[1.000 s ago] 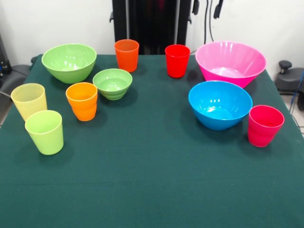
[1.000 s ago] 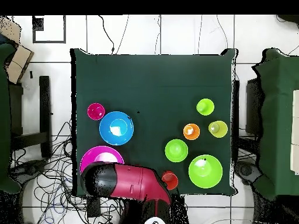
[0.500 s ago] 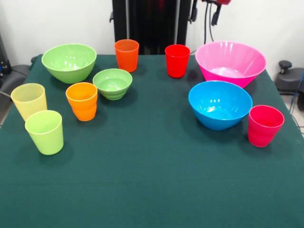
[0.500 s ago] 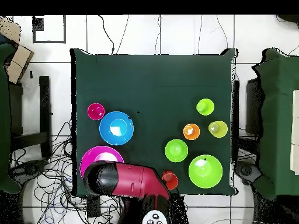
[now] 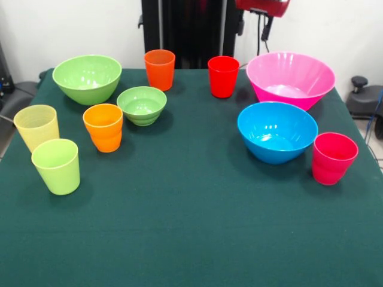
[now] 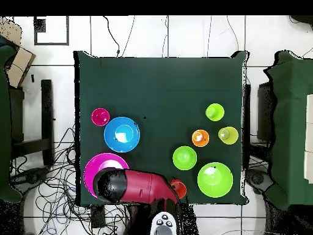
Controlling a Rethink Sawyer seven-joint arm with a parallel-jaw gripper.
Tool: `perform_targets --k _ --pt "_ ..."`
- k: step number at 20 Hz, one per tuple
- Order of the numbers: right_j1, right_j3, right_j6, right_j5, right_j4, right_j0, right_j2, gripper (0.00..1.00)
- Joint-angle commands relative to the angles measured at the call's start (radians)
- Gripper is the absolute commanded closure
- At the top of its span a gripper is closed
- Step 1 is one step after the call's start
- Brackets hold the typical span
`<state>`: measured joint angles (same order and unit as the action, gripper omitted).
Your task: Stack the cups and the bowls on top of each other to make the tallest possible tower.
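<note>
While all ten pieces stand apart on the table [image 5: 191, 239], I judge the cups [image 5: 223, 76] and bowls [image 5: 277, 131] light, rigid, slick plastic, best pinched at a rim wall; my gripper is open and empty.

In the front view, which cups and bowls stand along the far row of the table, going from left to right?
Large light green bowl → orange cup → red cup → large pink bowl.
</note>
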<state>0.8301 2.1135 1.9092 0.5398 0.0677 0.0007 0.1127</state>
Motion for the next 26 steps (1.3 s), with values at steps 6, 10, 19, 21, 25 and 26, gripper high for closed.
perform_targets --k 6,10,19,21,25,26 --pt "-0.168 -0.067 0.089 -0.145 -0.029 -0.048 -0.075 0.00" --pt "-0.198 -0.092 0.077 -0.155 -0.033 -0.062 -0.077 0.00" --pt "-0.208 -0.112 0.069 -0.150 -0.034 -0.079 -0.076 0.00" --pt "-0.208 -0.116 0.064 -0.146 -0.032 -0.086 -0.081 0.00" --pt "-0.213 -0.113 0.051 -0.148 -0.034 -0.108 -0.089 0.00" --pt "-0.216 -0.113 0.047 -0.149 -0.036 -0.115 -0.091 0.00"
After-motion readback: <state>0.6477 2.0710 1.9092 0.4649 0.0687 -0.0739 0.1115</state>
